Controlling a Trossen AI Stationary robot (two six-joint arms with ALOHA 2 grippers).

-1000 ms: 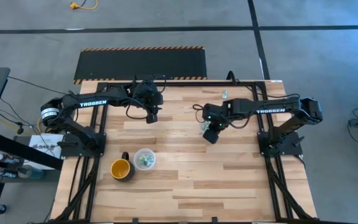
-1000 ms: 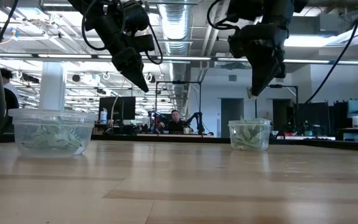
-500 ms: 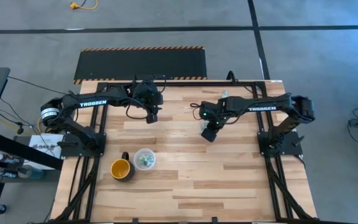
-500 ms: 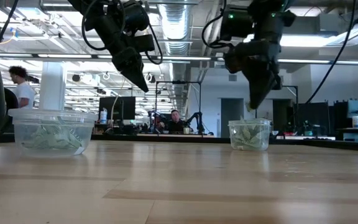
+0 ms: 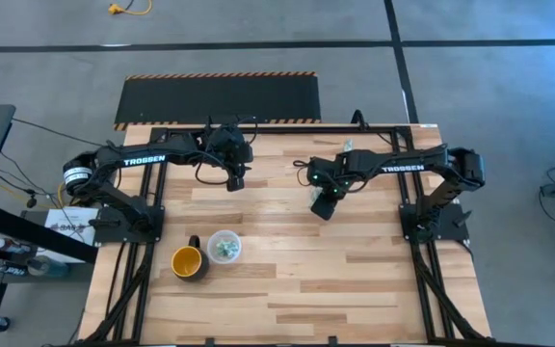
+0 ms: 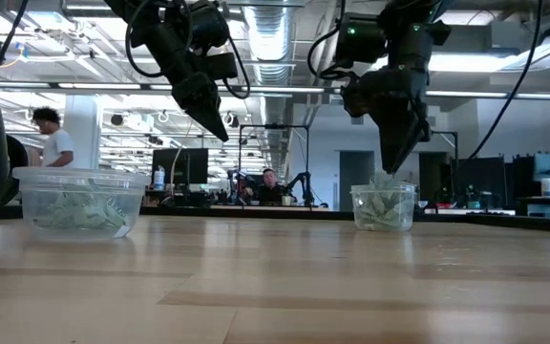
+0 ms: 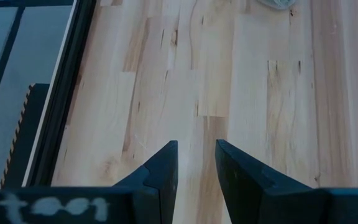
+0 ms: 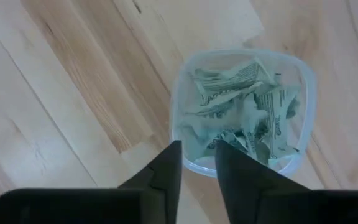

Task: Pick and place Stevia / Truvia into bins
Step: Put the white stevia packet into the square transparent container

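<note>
Two cups hold the sachets (image 8: pixel 241 118): one (image 6: pixel 383 207) at 2 o'clock on the table, one (image 6: pixel 77 203) at 8 o'clock beside the single mug (image 5: pixel 187 261). The right gripper (image 6: pixel 390 170) hangs just over the first; whether it pinches a sachet, I cannot tell. You seem at the drop step, so next release it there; the left gripper (image 6: pixel 225 137) waits at 11 o'clock, slightly spread, empty.

2 clear bins (image 6: pixel 77 199) (image 6: pixel 383 207) w/ many sachets (image 8: pixel 247 115), 1 yellow mug (image 5: pixel 187 261), 2 arms.
</note>
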